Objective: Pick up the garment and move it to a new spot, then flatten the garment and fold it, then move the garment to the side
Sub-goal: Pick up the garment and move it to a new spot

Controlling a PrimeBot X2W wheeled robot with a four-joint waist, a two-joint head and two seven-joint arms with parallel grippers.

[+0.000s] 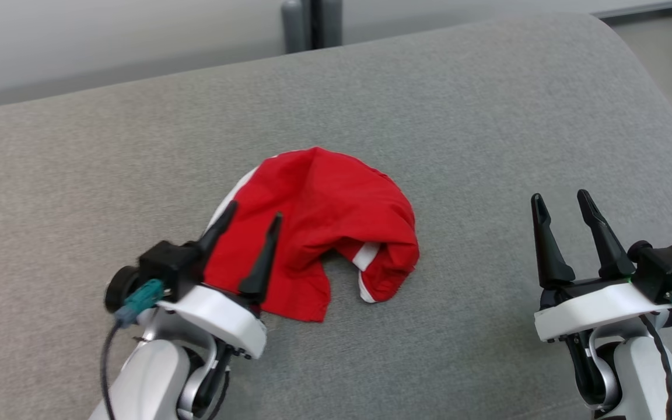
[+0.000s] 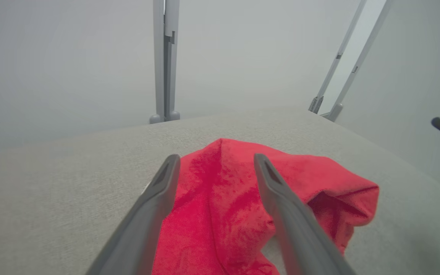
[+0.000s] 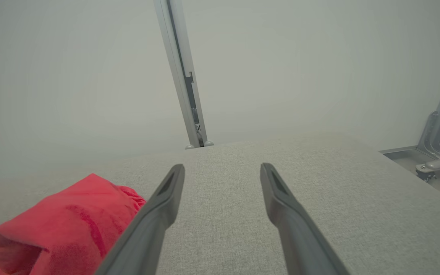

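- The red garment (image 1: 324, 216) is lying crumpled in the middle of the grey fabric-covered cushion (image 1: 464, 116), bunched into a rounded heap with white trim showing at its left edge and near its lower right fold.
- The left jaws are standing apart, holding nothing; their two dark fingers (image 1: 263, 256) are reaching over the garment's left part, and in the left wrist view red cloth (image 2: 220, 214) is filling the gap between them.
- Whether the left fingertips are touching the cloth I cannot tell.
- The left arm is coming in from the lower left, its white wrist (image 1: 213, 315) sitting at the garment's near-left corner and its fingers slanting up and to the right.
- The right jaws are also standing apart and empty, well away from the garment on its right, over bare cushion.
- In the right wrist view the garment (image 3: 63, 229) is lying off to the left of the fingers (image 3: 281, 206).
- The right arm is pointing its fingers nearly straight up the head view, leaning slightly left.
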